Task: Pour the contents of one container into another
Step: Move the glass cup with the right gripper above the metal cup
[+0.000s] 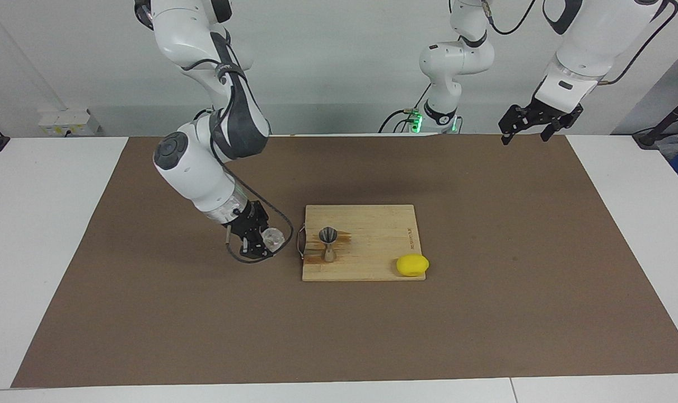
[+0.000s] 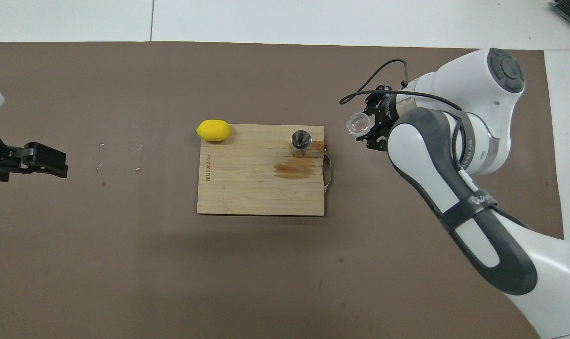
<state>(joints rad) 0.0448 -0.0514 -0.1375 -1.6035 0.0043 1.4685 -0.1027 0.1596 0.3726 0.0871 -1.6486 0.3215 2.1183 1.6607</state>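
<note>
Left of centre in the facing view, the right gripper [image 1: 262, 242] is closed on the clear cup [image 1: 272, 239], holding it roughly upright in the air just off the handle end of the cutting board [image 1: 372, 224]. The steel jigger [image 1: 328, 244] stands upright on that board, beside a wet stain, with a lemon [image 1: 412, 265] at the board's lower right corner. At upper right the left gripper [image 1: 532, 124] waits, fingers spread and empty, above the brown mat [image 1: 484, 313].

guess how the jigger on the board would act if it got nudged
The jigger would probably tip: it stands upright on a narrow foot with a pinched waist. Being round, it may then roll on the board. Bare steel looks stiff, likely slippery.
</note>
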